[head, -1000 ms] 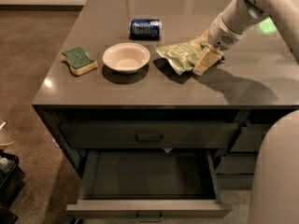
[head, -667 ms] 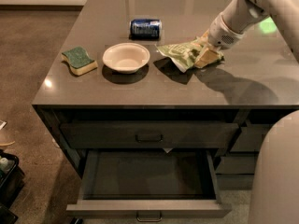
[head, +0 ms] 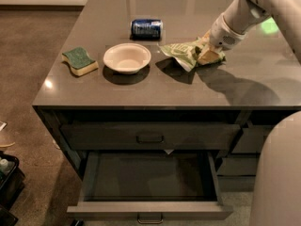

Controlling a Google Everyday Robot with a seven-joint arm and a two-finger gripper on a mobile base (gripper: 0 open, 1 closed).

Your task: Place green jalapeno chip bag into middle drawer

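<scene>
The green jalapeno chip bag (head: 181,52) is a crinkly light-green foil bag at the right middle of the grey countertop. It lies slightly tilted and casts a dark shadow below it. My gripper (head: 208,53) comes in from the upper right on a white arm and is shut on the bag's right end. The middle drawer (head: 149,177) is pulled open below the counter, under a closed top drawer (head: 149,136). Its long dark interior holds nothing I can see.
A white bowl (head: 127,57) sits left of the bag. A blue can (head: 146,28) lies on its side behind it. A green-and-yellow sponge (head: 80,61) lies at the counter's left. Narrower drawers (head: 251,140) stand at the right. The robot's white body (head: 277,178) fills the lower right.
My gripper has closed in on the bag's right end. The bag has stayed in about the same place on the counter. The drawer has not moved.
</scene>
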